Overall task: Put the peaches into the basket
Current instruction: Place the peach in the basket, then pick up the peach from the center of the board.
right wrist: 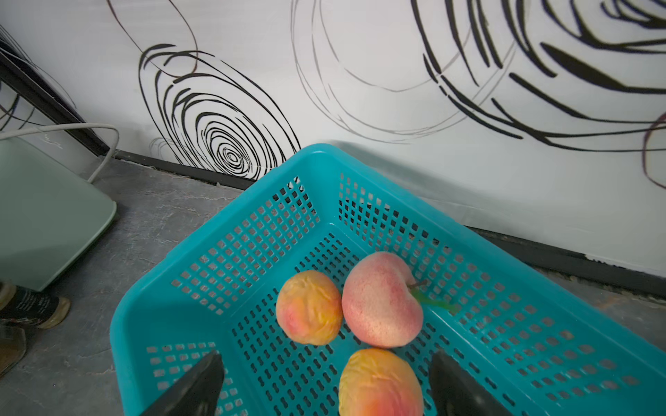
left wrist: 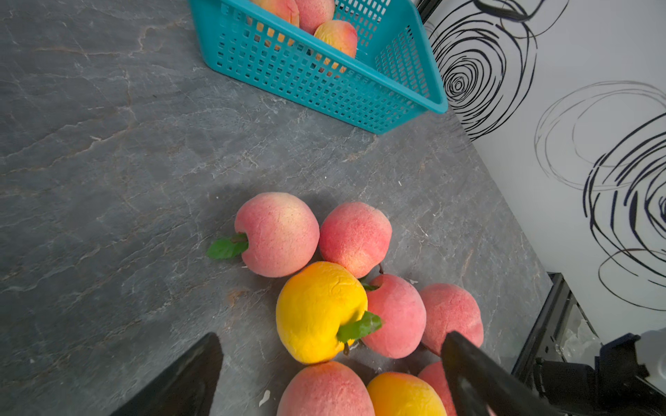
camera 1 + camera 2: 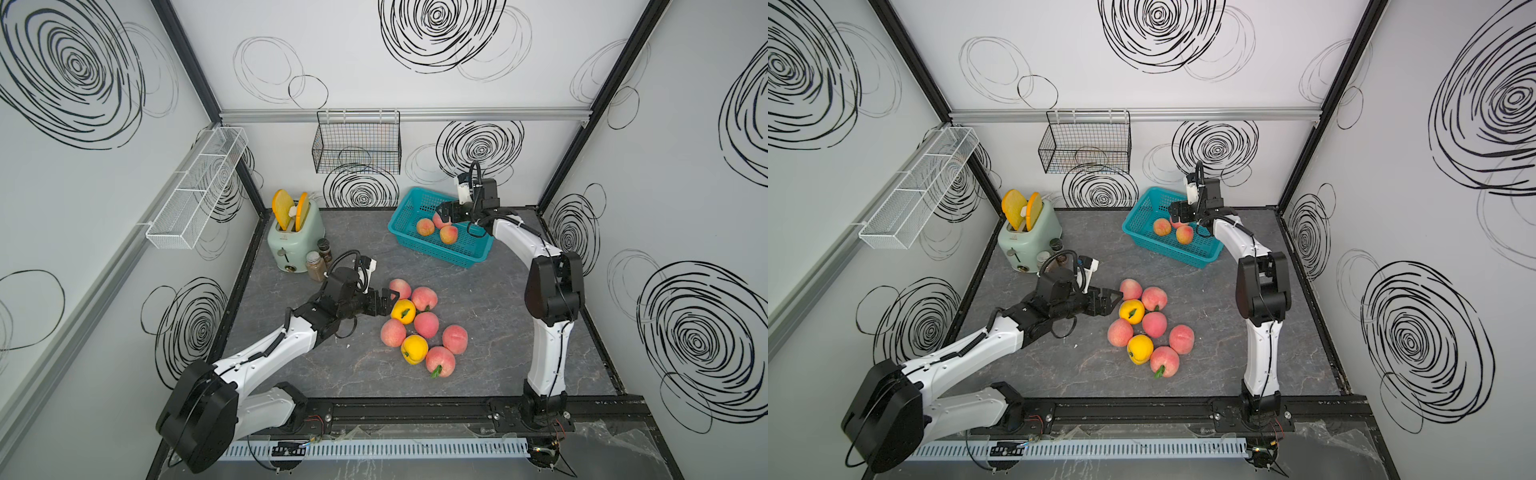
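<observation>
Peaches (image 3: 449, 235): three in basket (image 3: 457, 254); left claw (image 3: 390, 305), right claw (image 3: 444, 212) both spread, empty

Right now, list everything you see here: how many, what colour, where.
peaches on the table: eight, six pink, two yellow, clustered mid-table
peaches in the basket: three, pink-orange, on its floor
basket: one, turquoise, back right
toaster: one, pale green, back left
slices: two, orange-yellow, in the toaster slots
jars: at least two, dark-lidded, beside the toaster
wire basket: one, black, back wall
mesh rack: one, white, left wall
table: one, grey, under everything
left end effector: one, black, open at the table peaches
right end effector: one, black, open above the basket
</observation>
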`<state>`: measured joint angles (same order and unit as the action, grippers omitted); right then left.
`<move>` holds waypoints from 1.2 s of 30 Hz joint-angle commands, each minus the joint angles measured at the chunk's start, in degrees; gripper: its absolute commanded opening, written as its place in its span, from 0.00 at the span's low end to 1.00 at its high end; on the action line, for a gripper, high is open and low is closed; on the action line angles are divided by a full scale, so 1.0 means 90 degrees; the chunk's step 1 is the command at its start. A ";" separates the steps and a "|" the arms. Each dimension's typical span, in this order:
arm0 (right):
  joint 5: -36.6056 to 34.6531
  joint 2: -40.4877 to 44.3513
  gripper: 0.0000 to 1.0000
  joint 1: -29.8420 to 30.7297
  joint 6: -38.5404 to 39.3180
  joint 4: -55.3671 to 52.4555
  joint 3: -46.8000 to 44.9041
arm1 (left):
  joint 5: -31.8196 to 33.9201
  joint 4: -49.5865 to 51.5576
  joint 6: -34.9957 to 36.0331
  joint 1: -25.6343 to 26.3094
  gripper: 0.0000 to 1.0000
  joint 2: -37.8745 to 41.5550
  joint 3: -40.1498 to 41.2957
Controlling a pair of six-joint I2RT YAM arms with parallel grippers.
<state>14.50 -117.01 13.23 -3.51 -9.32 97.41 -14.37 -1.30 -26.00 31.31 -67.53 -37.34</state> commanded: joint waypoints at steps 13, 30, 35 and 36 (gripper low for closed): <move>-0.0148 0.3232 0.99 0.0945 -0.0012 0.0973 -0.4115 | 0.0248 0.0252 -0.0182 0.0452 0.98 0.0607 0.0646; -0.0661 0.5267 0.99 0.2660 -0.0310 0.0756 -0.6179 | 0.0805 0.0067 -0.0536 0.1276 0.98 0.0344 0.1092; -0.0781 0.5581 0.99 0.2975 -0.0564 0.0906 -0.6631 | 0.0873 -0.0041 -0.0634 0.1316 0.98 0.0200 0.1133; -0.0781 0.5622 0.99 0.3022 -0.0625 0.0935 -0.6701 | 0.0884 -0.0072 -0.0654 0.1318 0.98 0.0169 0.1147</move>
<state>8.73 -67.96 39.35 -7.03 -1.78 38.52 -7.79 1.08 -30.46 42.85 -65.17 -27.53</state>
